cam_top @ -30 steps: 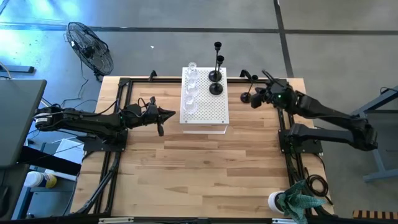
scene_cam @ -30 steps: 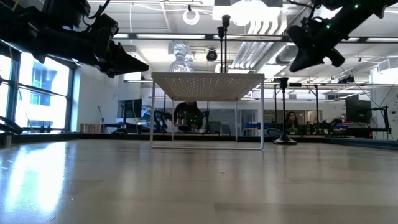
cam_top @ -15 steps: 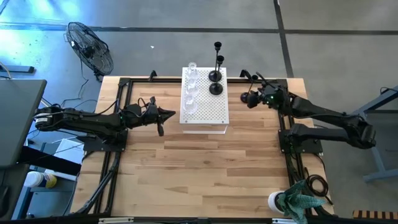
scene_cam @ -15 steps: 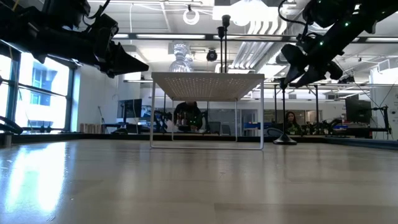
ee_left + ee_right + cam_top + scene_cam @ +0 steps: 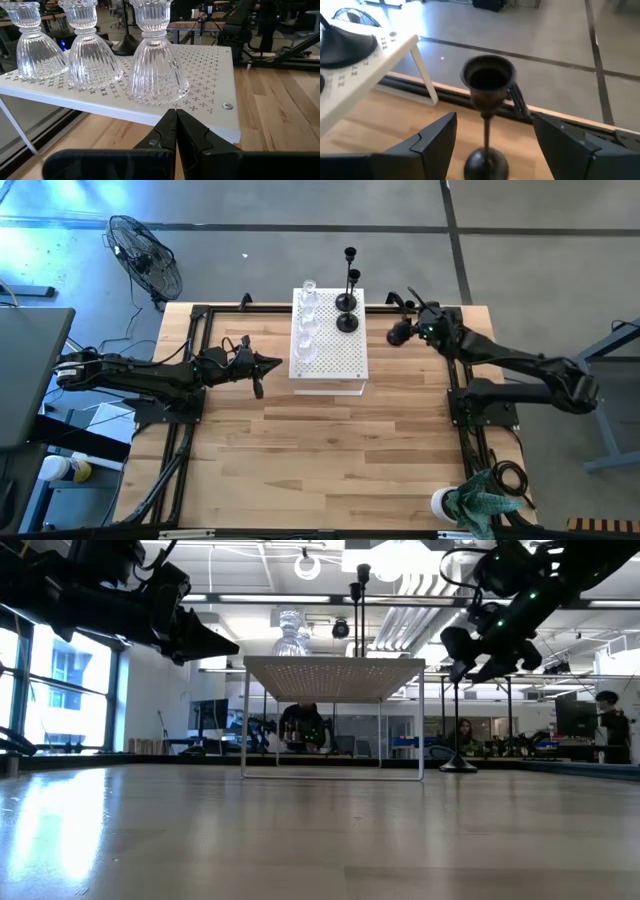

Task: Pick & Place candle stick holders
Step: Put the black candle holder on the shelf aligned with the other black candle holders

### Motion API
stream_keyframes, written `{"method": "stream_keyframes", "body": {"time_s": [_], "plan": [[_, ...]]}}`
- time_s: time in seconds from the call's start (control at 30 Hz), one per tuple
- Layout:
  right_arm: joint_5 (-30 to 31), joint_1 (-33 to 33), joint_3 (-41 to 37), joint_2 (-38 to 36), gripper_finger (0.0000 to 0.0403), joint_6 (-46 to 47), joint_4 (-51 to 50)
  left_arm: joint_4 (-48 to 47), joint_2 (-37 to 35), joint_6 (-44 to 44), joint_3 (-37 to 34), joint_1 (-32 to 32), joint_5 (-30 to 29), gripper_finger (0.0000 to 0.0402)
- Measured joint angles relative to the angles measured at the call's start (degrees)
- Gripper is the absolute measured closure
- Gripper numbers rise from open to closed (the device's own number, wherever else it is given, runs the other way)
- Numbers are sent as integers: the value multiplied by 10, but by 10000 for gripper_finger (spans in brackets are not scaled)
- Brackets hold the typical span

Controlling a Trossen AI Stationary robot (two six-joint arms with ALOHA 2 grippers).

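Observation:
A black candle stick holder (image 5: 487, 80) stands upright on its round base on the table, right of the white perforated board (image 5: 335, 360). My right gripper (image 5: 502, 150) is open, one finger on each side of the holder's thin stem, touching nothing. In the low view this holder (image 5: 457, 730) stands below the right gripper (image 5: 470, 650). On the board stand three clear glass holders (image 5: 155, 60) in a row and two black ones (image 5: 347, 315). My left gripper (image 5: 176, 131) is shut, hovering just off the board's left edge.
A fan (image 5: 145, 255) stands on the floor beyond the far left corner. A green cloth (image 5: 482, 505) lies at the near right corner. Black frame rails (image 5: 190, 380) run along both table sides. People (image 5: 610, 730) show in the room behind.
My right gripper has opened from shut. It has moved toward the table's far side and a little down, up to the black holder on the table, so that its fingers now flank the stem. The holder has stayed in place.

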Motion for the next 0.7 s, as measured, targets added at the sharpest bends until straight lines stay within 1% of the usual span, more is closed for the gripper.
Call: {"method": "stream_keyframes", "body": {"time_s": [0.1,0.23,0.37,0.47,0.57,0.7], "plan": [[3,-3,0,27,147,-5,37,0,0,0,0,0,0,401],[25,-13,0,59,148,-7,71,-4,0,0,0,0,0,401],[23,-27,0,80,148,-15,120,-4,0,0,0,0,0,401],[19,-31,0,88,148,-26,152,-4,0,0,0,0,0,401],[18,-31,0,89,151,-31,161,-4,0,0,0,0,0,401],[18,-31,0,89,175,-33,161,-4,0,0,0,0,0,401]]}}
